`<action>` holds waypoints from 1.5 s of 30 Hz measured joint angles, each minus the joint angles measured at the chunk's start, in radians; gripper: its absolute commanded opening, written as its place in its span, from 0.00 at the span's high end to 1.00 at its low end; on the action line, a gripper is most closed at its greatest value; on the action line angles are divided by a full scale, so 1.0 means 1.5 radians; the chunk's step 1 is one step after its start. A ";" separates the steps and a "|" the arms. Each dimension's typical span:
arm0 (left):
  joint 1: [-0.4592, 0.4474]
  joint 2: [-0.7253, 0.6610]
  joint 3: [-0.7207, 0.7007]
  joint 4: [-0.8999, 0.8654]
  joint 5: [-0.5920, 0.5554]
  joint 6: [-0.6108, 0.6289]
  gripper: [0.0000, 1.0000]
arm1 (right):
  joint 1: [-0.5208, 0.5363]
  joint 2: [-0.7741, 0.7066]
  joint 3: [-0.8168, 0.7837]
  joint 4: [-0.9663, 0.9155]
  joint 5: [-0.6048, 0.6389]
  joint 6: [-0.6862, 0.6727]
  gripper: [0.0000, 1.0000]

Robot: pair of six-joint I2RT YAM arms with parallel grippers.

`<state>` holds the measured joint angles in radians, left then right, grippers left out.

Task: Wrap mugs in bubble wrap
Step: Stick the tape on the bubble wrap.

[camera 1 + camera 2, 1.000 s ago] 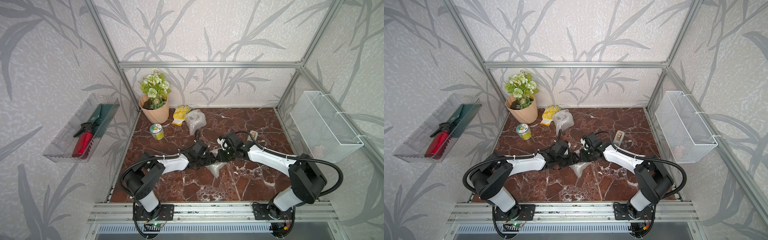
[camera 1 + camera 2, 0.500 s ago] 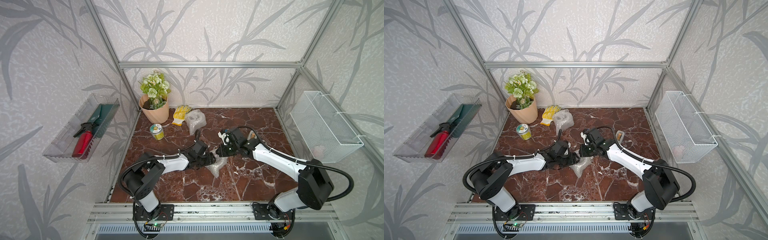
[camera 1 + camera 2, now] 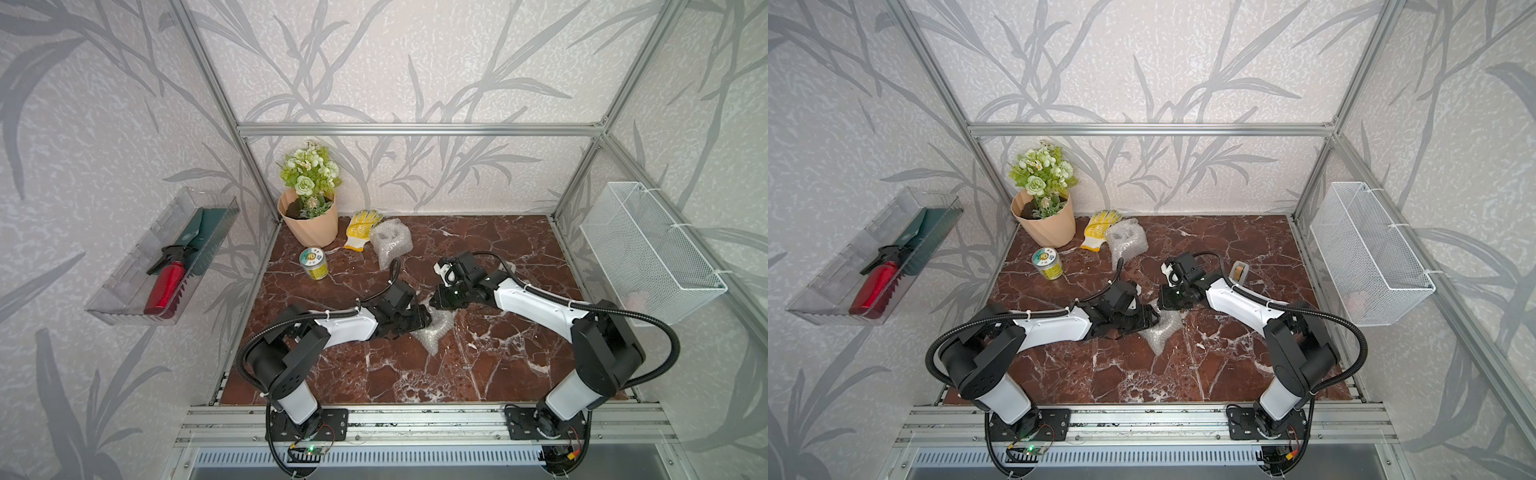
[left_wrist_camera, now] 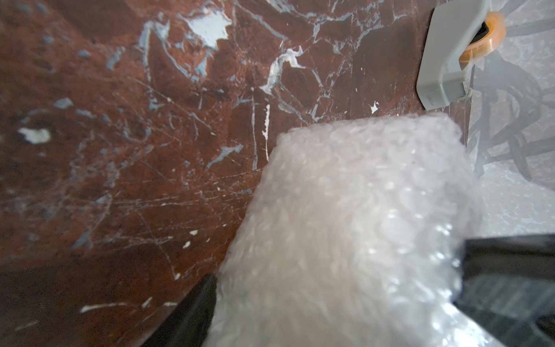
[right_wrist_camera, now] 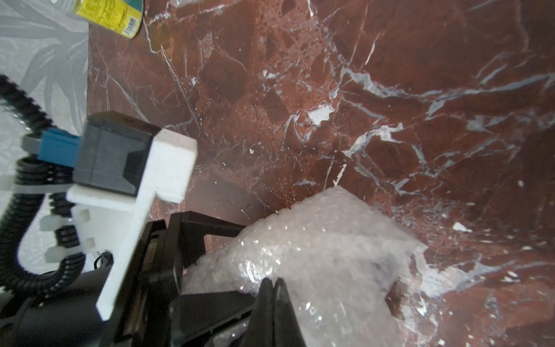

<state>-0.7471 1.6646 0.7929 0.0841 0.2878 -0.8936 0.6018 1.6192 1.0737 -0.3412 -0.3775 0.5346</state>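
Observation:
A bundle of bubble wrap point(image 4: 360, 210) lies between the two black fingers of my left gripper point(image 4: 336, 270), which is closed on it at mid-table in both top views point(image 3: 426, 320) point(image 3: 1152, 320). A loose tail of the wrap point(image 3: 436, 334) trails on the marble toward the front. My right gripper point(image 5: 274, 282) is shut, its tips pressed together just above the bundle point(image 5: 330, 255), opposite the left one point(image 3: 434, 301). A second bubble-wrap bundle point(image 3: 390, 241) stands at the back. The mugs are hidden; I cannot tell what the wrap contains.
A green-labelled tin can point(image 3: 314, 262), a yellow glove point(image 3: 361, 228) and a flower pot point(image 3: 309, 224) stand at the back left. A grey tape dispenser point(image 3: 1239, 272) sits behind my right arm. A wire basket point(image 3: 648, 253) hangs on the right wall, a clear tray point(image 3: 124, 291) on the left.
My right gripper lifted off toward the back. The left arm and its bundle have stayed put.

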 measured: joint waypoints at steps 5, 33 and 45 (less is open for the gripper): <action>0.000 0.001 0.000 0.000 0.001 0.000 0.34 | 0.001 -0.098 -0.059 0.004 -0.028 0.020 1.00; -0.001 0.002 0.006 -0.008 0.001 0.001 0.34 | 0.019 -0.196 -0.181 0.054 -0.124 0.048 1.00; -0.001 0.002 0.006 -0.009 0.001 0.000 0.35 | 0.023 -0.162 -0.232 0.069 -0.138 0.044 1.00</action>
<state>-0.7490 1.6680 0.8017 0.0711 0.2893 -0.8932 0.6357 1.3758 0.7258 -0.2379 -0.5846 0.6010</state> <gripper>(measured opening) 0.657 0.049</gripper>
